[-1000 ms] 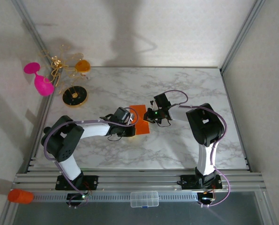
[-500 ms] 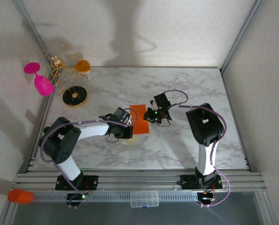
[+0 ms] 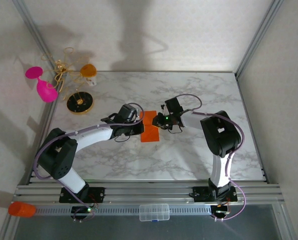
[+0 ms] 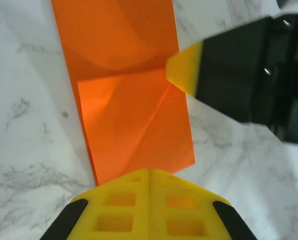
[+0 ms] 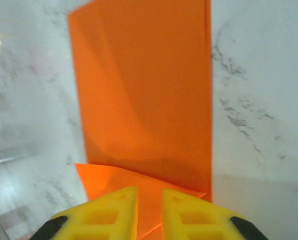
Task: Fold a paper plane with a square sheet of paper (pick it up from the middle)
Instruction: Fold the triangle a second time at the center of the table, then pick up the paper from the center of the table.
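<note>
The square sheet of paper (image 3: 150, 131) lies on the marble table (image 3: 199, 95) as a bright orange folded rectangle with a diagonal crease. My left gripper (image 3: 139, 126) sits at its left edge, and in the left wrist view this gripper (image 4: 149, 171) is shut, its tips over the near edge of the paper (image 4: 131, 105). My right gripper (image 3: 157, 122) is at about the middle of the paper's right edge. In the right wrist view that gripper (image 5: 149, 191) has a narrow gap between its jaws, above a raised flap of the paper (image 5: 143, 100). One of its yellow fingertips (image 4: 183, 74) reaches into the left wrist view.
A pink goblet (image 3: 43, 87), a gold wire stand on a black base (image 3: 80, 102) and a small orange-and-white cup (image 3: 89, 71) are at the back left. An orange cylinder (image 3: 22, 209) and a clear plastic box (image 3: 154, 211) rest on the front rail.
My left gripper has moved toward the back of the table along the paper's left edge. The right gripper's jaws have parted slightly.
</note>
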`<state>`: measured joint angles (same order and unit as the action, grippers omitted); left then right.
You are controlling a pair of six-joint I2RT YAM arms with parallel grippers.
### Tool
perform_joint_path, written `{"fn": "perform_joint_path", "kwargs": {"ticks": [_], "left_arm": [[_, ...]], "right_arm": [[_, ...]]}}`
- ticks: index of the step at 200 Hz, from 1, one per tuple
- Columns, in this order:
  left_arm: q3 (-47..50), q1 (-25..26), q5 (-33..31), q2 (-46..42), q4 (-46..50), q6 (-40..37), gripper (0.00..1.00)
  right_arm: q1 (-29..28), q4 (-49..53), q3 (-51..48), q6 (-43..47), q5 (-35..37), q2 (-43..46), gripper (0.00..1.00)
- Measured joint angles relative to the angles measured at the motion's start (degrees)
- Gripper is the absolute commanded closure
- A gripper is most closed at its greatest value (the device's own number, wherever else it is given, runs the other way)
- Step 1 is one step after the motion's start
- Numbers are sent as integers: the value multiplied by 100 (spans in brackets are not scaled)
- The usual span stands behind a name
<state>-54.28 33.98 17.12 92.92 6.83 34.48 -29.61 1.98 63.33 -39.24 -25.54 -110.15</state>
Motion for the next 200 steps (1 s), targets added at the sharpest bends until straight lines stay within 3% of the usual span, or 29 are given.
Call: {"fn": "perform_joint_path", "kwargs": {"ticks": [37, 84, 200], "left_arm": [[-400, -44, -61, 638, -437, 295, 98], [-487, -46, -348, 1108, -581, 549, 99], [-363, -81, -695, 1528, -876, 1480, 100]], "right_arm": [[22, -531, -404, -365, -2, 555, 66], [22, -815, -920, -922, 7, 625, 65], [-17, -385, -616, -1294, 315, 439, 66]]}}
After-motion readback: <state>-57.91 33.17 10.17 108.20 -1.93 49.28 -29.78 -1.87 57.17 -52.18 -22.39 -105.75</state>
